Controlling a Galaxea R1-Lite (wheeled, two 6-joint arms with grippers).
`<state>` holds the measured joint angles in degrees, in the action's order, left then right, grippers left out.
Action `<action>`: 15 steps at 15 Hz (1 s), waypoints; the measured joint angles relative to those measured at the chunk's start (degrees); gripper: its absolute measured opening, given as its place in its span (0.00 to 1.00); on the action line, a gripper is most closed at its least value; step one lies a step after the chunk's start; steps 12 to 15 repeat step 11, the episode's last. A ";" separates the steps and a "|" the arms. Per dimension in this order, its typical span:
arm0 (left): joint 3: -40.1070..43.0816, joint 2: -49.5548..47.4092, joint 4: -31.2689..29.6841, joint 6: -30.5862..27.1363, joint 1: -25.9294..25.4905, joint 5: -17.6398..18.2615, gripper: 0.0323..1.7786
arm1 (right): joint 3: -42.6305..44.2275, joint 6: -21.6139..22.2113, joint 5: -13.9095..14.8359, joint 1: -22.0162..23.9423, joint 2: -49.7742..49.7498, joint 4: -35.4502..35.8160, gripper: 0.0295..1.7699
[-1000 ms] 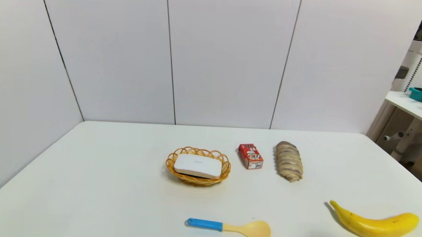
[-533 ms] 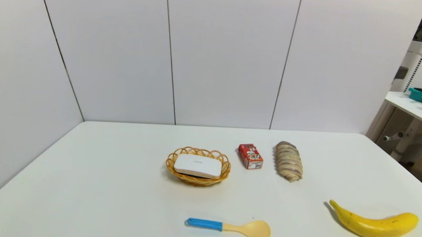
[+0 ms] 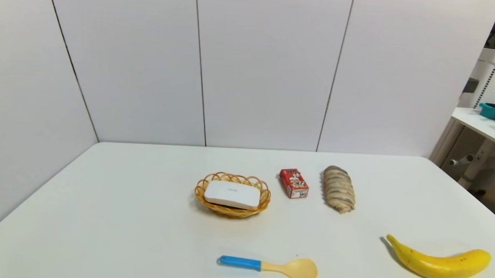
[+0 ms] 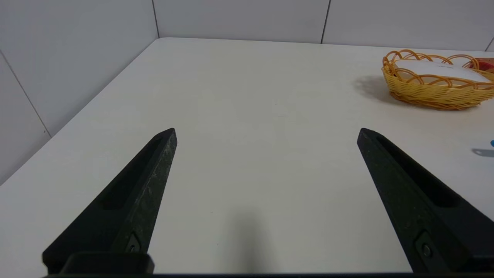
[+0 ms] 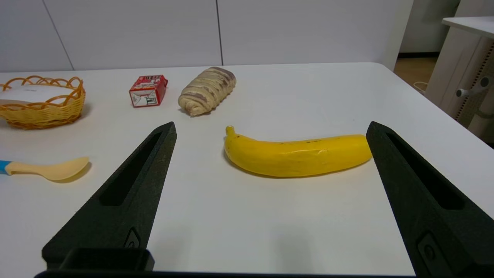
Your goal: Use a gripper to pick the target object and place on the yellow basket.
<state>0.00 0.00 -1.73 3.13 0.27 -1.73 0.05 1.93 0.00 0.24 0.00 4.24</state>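
The flat white slab (image 3: 232, 194) lies inside the orange-yellow woven basket (image 3: 263, 198) at the table's middle; it also shows in the left wrist view as the slab (image 4: 436, 71) in the basket (image 4: 432, 92) and in the right wrist view as the slab (image 5: 29, 93) in the basket (image 5: 42, 112). Neither arm appears in the head view. My left gripper (image 4: 267, 133) is open over bare table, well short of the basket. My right gripper (image 5: 271, 127) is open near the front edge, with nothing between its fingers.
A red carton (image 3: 294, 183) and a striped bread roll (image 3: 339, 189) lie right of the basket. A blue-handled spoon (image 3: 269, 268) lies near the front. A banana (image 3: 439, 260) rests at the front right, just beyond my right gripper. A side table (image 3: 482, 124) stands far right.
A faint shadow at the front edge near the banana has gone from the head view. The objects on the table have not moved.
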 joint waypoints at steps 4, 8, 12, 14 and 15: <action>0.00 0.00 0.00 -0.02 0.00 0.00 0.95 | -0.02 1.38 1.43 0.05 -0.18 0.00 0.96; 0.00 0.00 0.00 0.00 0.00 0.00 0.95 | -0.05 0.55 1.51 0.02 -0.22 -0.02 0.96; 0.00 0.00 0.00 -0.02 0.00 0.00 0.95 | -0.05 1.79 1.56 0.02 -0.22 0.02 0.96; 0.00 0.00 0.00 -0.02 0.00 0.00 0.95 | -0.05 1.79 1.56 0.02 -0.22 0.02 0.96; 0.00 0.00 0.00 -0.02 0.00 0.00 0.95 | -0.05 1.79 1.56 0.02 -0.22 0.02 0.96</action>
